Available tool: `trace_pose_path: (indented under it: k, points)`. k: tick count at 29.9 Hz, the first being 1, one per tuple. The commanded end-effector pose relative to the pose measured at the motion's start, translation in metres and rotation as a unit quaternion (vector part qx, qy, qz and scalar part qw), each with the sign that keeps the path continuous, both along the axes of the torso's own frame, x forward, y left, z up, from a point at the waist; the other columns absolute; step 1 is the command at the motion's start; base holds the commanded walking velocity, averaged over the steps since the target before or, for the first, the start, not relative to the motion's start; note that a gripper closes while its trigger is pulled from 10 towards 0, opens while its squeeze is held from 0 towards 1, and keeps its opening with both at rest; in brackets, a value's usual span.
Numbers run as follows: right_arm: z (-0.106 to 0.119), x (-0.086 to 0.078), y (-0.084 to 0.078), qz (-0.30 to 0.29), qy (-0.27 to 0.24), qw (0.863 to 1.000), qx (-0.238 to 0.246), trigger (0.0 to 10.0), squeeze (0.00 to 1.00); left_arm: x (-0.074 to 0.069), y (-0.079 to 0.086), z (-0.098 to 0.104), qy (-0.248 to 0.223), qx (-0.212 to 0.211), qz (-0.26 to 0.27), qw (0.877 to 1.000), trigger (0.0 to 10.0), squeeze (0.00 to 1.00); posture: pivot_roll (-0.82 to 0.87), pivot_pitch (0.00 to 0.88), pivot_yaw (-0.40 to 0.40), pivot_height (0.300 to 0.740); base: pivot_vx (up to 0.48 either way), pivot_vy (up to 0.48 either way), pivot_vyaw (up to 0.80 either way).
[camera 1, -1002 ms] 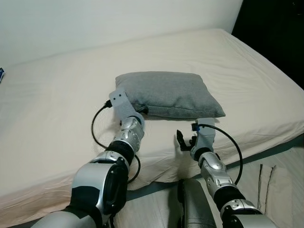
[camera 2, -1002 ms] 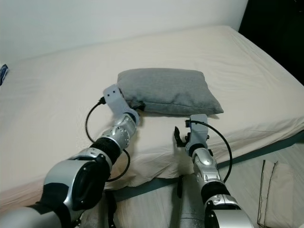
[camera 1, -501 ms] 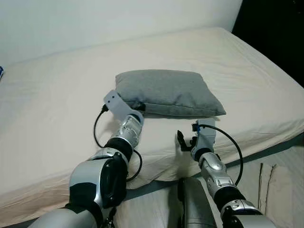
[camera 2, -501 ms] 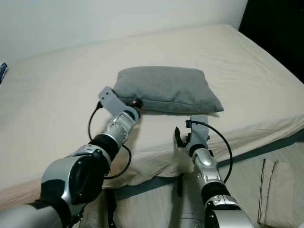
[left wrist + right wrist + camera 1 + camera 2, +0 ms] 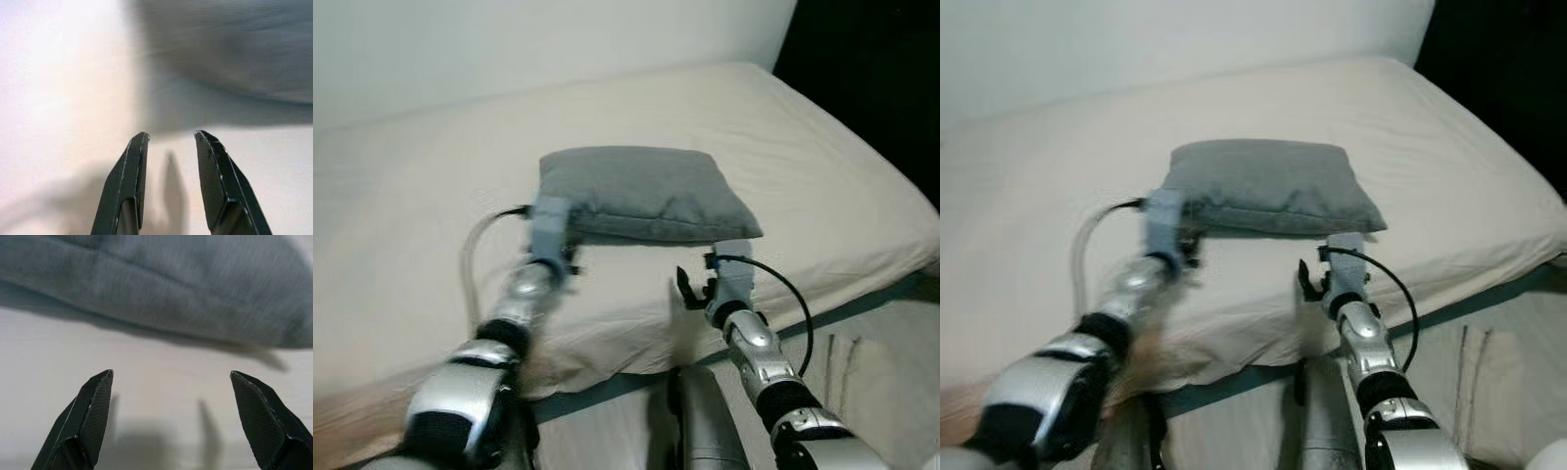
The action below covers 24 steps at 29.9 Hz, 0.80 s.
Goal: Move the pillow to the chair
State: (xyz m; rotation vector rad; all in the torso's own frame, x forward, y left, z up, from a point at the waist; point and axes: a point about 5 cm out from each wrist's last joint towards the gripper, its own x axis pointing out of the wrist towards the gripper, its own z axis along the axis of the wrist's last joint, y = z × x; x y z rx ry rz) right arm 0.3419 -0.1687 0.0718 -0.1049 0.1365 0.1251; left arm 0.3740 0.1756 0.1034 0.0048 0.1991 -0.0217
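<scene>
A grey pillow (image 5: 641, 186) lies flat on the cream bed (image 5: 421, 206), near its front edge. My left arm (image 5: 524, 294) reaches over the mattress to the pillow's front left corner. In the left wrist view my left gripper (image 5: 171, 138) is open and stops short of the pillow (image 5: 234, 49), with only sheet between its fingers. My right arm (image 5: 736, 318) points at the pillow's front right part. My right gripper (image 5: 171, 374) stands wide open just before the pillow's front seam (image 5: 161, 284), holding nothing.
A white wall (image 5: 509, 39) stands behind the bed and a dark opening (image 5: 881, 69) lies at the right. Below the mattress edge is pale floor with a folded beige cloth (image 5: 862, 362) at the lower right.
My left arm has swung left and drawn its gripper back from under the pillow's front left corner. The head view has shifted slightly and is blurred. The right arm is unchanged.
</scene>
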Motion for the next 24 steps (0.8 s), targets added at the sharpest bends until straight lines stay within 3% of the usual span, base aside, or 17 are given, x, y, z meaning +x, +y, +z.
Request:
trace_pose_path:
  k: [1, 2, 5, 6, 10, 16, 20, 22, 24]
  points:
    - [0.004, 0.003, 0.004, 0.008, -0.012, 1.0, -0.01, 10.0, 0.0, -0.005, 0.012, -0.005, 0.009, -0.009, 0.019, 1.0, 10.0, 0.0, 0.0, 0.161, -0.1, 0.557, 0.0, 0.0, 0.0]
    - [0.009, 0.006, 0.003, 0.006, -0.024, 1.0, -0.012, 10.0, 0.0, -0.008, 0.022, -0.007, 0.015, -0.003, 0.03, 0.999, 10.0, 0.0, 0.01, 0.163, -0.103, 0.557, 0.0, 0.0, 0.0]
    - [0.012, 0.007, 0.003, 0.005, -0.033, 0.999, -0.012, 10.0, 0.0, -0.009, 0.028, -0.009, 0.019, 0.003, 0.035, 0.999, 10.0, 0.0, 0.02, 0.174, -0.109, 0.557, 0.0, 0.0, 0.0]
    - [0.022, 0.012, 0.003, 0.005, -0.058, 0.998, -0.02, 10.0, 0.0, -0.013, 0.037, -0.009, 0.015, 0.017, 0.043, 0.999, 10.0, 0.0, 0.04, 0.206, -0.102, 0.557, 0.0, 0.0, 0.0]
    - [0.027, 0.014, 0.003, 0.007, -0.068, 0.997, -0.025, 10.0, 0.0, -0.014, 0.039, -0.008, 0.01, 0.022, 0.043, 0.999, 10.0, 0.0, 0.04, 0.21, -0.101, 0.557, 0.0, 0.0, 0.0]
    - [0.04, 0.022, 0.001, 0.001, -0.091, 0.995, -0.043, 10.0, 0.0, -0.005, 0.029, 0.007, -0.011, 0.031, 0.028, 0.999, 10.0, 0.0, 0.05, 0.28, -0.067, 0.557, 0.0, 0.0, 0.0]
    - [0.049, 0.027, -0.002, -0.006, -0.102, 0.994, -0.04, 10.0, 0.0, 0.003, 0.016, 0.018, -0.012, 0.008, 0.012, 1.0, 10.0, 0.0, 0.05, 0.305, -0.054, 0.557, 0.0, 0.0, 0.0]
    - [0.052, 0.029, -0.005, -0.015, -0.1, 0.994, -0.029, 10.0, 0.0, 0.008, 0.007, 0.024, -0.013, -0.016, -0.004, 1.0, 10.0, 0.0, 0.05, 0.33, -0.042, 0.557, 0.0, 0.0, 0.0]
    - [0.053, 0.03, -0.005, -0.021, -0.099, 0.995, -0.02, 10.0, 0.0, 0.014, -0.007, 0.033, -0.016, -0.077, -0.024, 0.997, 10.0, 0.0, 0.05, 0.357, -0.023, 0.557, 0.0, 0.0, 0.0]
